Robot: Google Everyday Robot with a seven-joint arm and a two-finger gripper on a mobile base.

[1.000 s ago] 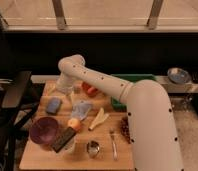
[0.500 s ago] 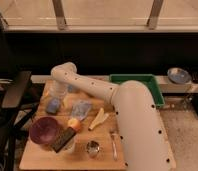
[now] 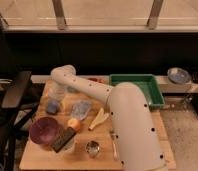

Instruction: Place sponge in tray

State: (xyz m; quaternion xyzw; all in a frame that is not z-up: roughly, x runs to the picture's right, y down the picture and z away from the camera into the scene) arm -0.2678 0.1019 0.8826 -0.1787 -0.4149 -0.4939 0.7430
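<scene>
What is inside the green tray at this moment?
Only the bare green floor of the tray shows. The arm covers its front left corner, so that part is unknown. The end effector is at the far left of the wooden table.

The robot's thick white arm point(image 3: 128, 125) is slanting from the lower right up and leftward across the wooden desk point(image 3: 37, 156), bending at a rounded white elbow joint point(image 3: 64, 76). Below that bend, the pale two-finger gripper point(image 3: 55, 95) is hanging downward over the desk's left side.
</scene>
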